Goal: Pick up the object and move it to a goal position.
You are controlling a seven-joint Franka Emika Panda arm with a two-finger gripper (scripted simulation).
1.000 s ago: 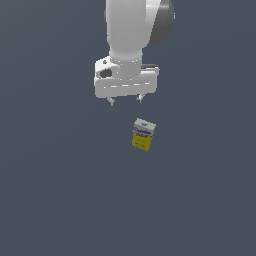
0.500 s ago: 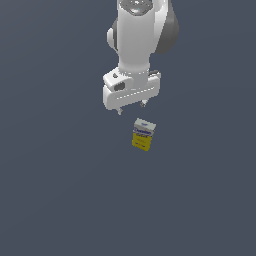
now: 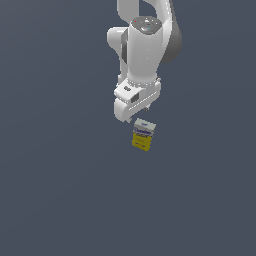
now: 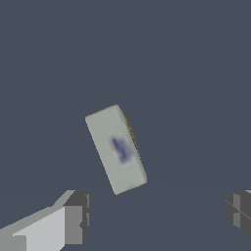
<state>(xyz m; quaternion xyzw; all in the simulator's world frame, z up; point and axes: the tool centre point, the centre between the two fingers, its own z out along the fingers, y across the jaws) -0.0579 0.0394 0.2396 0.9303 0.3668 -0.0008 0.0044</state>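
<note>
One plain grey worktop (image 3: 55,200) under everything, no edge or corner in sight in either view. Above it, white arm (image 3: 145,55) reaching down, wrist pointing at the surface. Gripper (image 4: 156,215) just above and a little to the exterior view's left of the box, not touching it; jaws spread wide, far wider than the box, with nothing between them; only fingertips (image 4: 77,215) visible in the wrist view, one on each side, well apart. In the exterior view the fingers partly hidden behind the hand.

Small box (image 3: 143,135) standing upright on the worktop, directly below the hand: white upper part with blue print, yellow lower part. Long axis vertical, leaning slightly toward the exterior view's right at the top. From the wrist view, seen end-on (image 4: 116,149): pale top face with a blurred blue mark, a thin yellow sliver along one long side; long side of that top face running at a slant to the line between the two fingertips, neither parallel nor square to it.
</note>
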